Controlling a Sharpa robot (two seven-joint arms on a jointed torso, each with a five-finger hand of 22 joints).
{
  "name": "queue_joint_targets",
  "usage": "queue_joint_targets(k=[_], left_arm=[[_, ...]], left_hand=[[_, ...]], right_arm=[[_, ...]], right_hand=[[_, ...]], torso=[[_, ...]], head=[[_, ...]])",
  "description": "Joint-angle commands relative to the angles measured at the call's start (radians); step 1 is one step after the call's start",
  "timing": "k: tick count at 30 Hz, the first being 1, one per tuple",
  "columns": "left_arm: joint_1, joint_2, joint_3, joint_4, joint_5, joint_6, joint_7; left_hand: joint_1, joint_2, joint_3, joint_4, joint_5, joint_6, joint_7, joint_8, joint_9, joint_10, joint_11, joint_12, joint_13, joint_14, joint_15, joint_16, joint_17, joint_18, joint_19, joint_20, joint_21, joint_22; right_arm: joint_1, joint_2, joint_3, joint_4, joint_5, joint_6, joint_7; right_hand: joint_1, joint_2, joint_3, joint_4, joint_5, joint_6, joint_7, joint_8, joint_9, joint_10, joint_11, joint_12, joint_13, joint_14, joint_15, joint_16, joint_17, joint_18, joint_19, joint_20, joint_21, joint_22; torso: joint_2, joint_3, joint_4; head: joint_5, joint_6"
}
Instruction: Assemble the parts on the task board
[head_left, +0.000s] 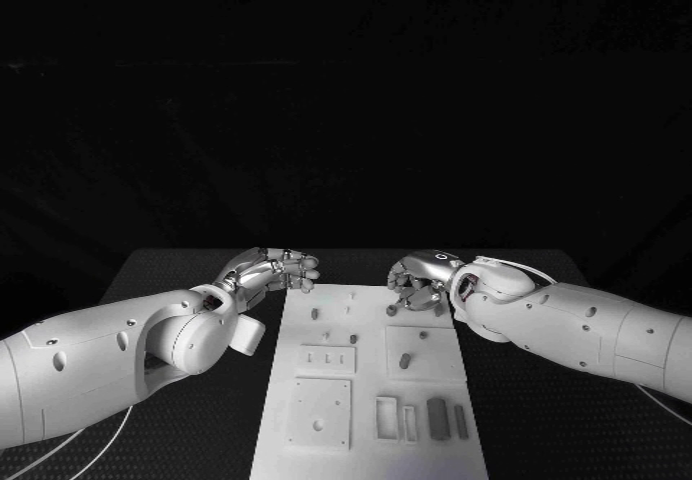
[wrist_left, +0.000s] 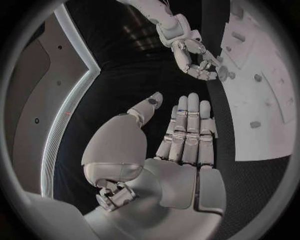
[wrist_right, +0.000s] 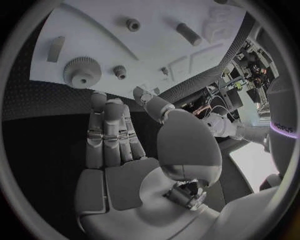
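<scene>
You have one white task board (head_left: 361, 440) on one black tabletop (head_left: 173, 270). Two robot hands: the left robot hand (head_left: 274, 270) and the right robot hand (head_left: 423, 277), one on each of two white arms. On the board's near end you can count two grey blocks (head_left: 436, 417) and two light frames side by side. From the right wrist you get one large toothed gear (wrist_right: 82, 72), one small gear (wrist_right: 120, 72), one short peg (wrist_right: 132, 24) and one longer cylinder (wrist_right: 188, 34). Smaller parts toward the far end are too small to count reliably.
</scene>
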Motion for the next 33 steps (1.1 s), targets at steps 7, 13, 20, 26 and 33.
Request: queue_joint_targets(k=[7, 13, 20, 26, 33], left_arm=[[0.001, 0.003, 0.000, 0.005, 0.006, 0.018, 0.008], [0.001, 0.001, 0.001, 0.002, 0.006, 0.019, 0.004], [0.001, 0.001, 0.001, 0.002, 0.006, 0.019, 0.003], [0.001, 0.001, 0.001, 0.002, 0.006, 0.019, 0.002], [0.001, 0.001, 0.001, 0.002, 0.006, 0.020, 0.000]], left_hand=[[-0.014, 0.000, 0.002, -0.003, -0.006, -0.002, 0.000, -0.004, 0.001, -0.003, 0.003, -0.006, -0.001, -0.004, 0.005, -0.005, 0.001, -0.010, -0.010, 0.001, 0.003, 0.015], [-0.016, 0.001, 0.002, -0.002, -0.006, -0.002, 0.000, -0.005, 0.001, -0.003, 0.004, -0.007, -0.001, -0.004, 0.005, -0.006, 0.002, -0.010, -0.010, 0.002, 0.003, 0.015], [-0.018, 0.001, 0.002, -0.001, -0.006, -0.002, 0.000, -0.005, 0.001, -0.003, 0.004, -0.008, -0.001, -0.004, 0.005, -0.006, 0.002, -0.010, -0.010, 0.002, 0.003, 0.015], [-0.019, 0.001, 0.002, -0.001, -0.006, -0.002, 0.000, -0.005, 0.001, -0.003, 0.004, -0.008, -0.001, -0.004, 0.005, -0.006, 0.002, -0.010, -0.010, 0.002, 0.003, 0.015], [-0.020, 0.001, 0.002, 0.000, -0.006, -0.002, 0.000, -0.005, 0.001, -0.002, 0.004, -0.009, -0.001, -0.004, 0.005, -0.006, 0.002, -0.010, -0.010, 0.002, 0.003, 0.016]], right_arm=[[-0.003, 0.014, 0.000, -0.007, -0.085, -0.002, -0.016], [-0.005, 0.016, 0.000, -0.014, -0.098, 0.005, -0.022], [-0.009, 0.021, -0.001, -0.029, -0.107, 0.015, -0.026], [-0.013, 0.026, -0.001, -0.030, -0.112, 0.020, -0.028], [-0.017, 0.030, -0.002, -0.038, -0.118, 0.032, -0.033]], right_hand=[[0.003, -0.013, 0.002, 0.001, -0.012, 0.001, -0.009, -0.007, 0.004, -0.006, -0.001, -0.005, -0.003, 0.005, 0.001, 0.044, 0.003, 0.023, 0.033, -0.022, 0.029, 0.025], [0.002, -0.015, 0.002, 0.001, -0.015, 0.002, -0.010, -0.007, 0.004, -0.005, -0.002, -0.005, -0.003, 0.006, 0.001, 0.054, 0.004, 0.023, 0.037, -0.024, 0.036, 0.025], [0.001, -0.019, 0.002, 0.002, -0.019, 0.005, -0.011, -0.005, 0.006, -0.008, -0.002, -0.006, -0.005, 0.007, 0.001, 0.065, 0.004, 0.023, 0.041, -0.027, 0.043, 0.025], [0.000, -0.022, 0.004, 0.003, -0.021, 0.007, -0.011, -0.005, 0.007, -0.013, 0.000, -0.007, -0.006, 0.004, 0.002, 0.074, 0.003, 0.023, 0.041, -0.028, 0.049, 0.024], [-0.002, -0.021, 0.007, 0.005, -0.022, 0.011, -0.010, -0.003, 0.009, -0.009, -0.001, -0.004, -0.005, 0.001, 0.001, 0.084, 0.001, 0.023, 0.041, -0.029, 0.056, 0.024]], torso=[[0.030, -0.0057, 0.0091], [0.043, -0.0089, 0.0093], [0.052, -0.0096, 0.0098], [0.055, -0.0087, 0.0095], [0.059, -0.0075, 0.0110]], head=[[-0.008, 0.003], [-0.010, 0.008], [-0.013, 0.007], [-0.011, 0.006], [-0.007, 0.005]])
